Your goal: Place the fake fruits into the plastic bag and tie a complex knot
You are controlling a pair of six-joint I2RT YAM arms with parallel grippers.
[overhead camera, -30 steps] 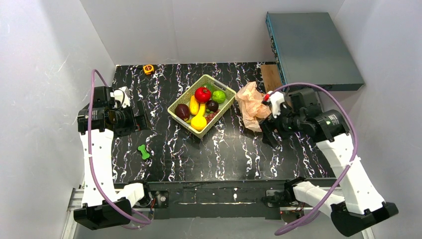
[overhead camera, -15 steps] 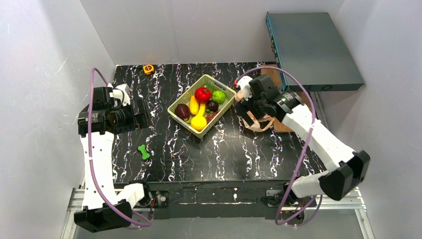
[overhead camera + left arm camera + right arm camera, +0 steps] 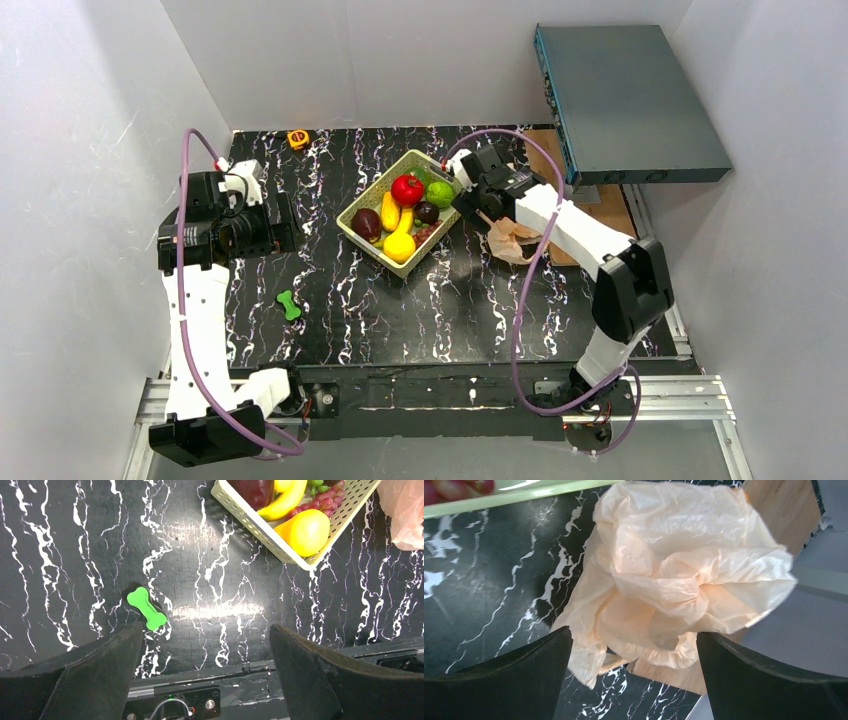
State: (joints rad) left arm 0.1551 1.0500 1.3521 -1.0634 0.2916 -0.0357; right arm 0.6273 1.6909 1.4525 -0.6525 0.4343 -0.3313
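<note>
From above, glossy plastic fake fruits are seen in a light green slotted basket toward the worktop's far edge; a crumpled peach-tan plastic bag lies beside its right corner; in the left wrist view, the left gripper is spread wide, empty; in the right wrist view, the right gripper is spread wide over the plastic bag; its film is judged light, limp and slippery, best pinched at a bunched fold.

One pale-green slotted plastic basket, one glossy red apple, one green lime, one dark purple plum, one dark purple eggplant, one crinkly peach plastic bag, one green bone-shaped toy.
</note>
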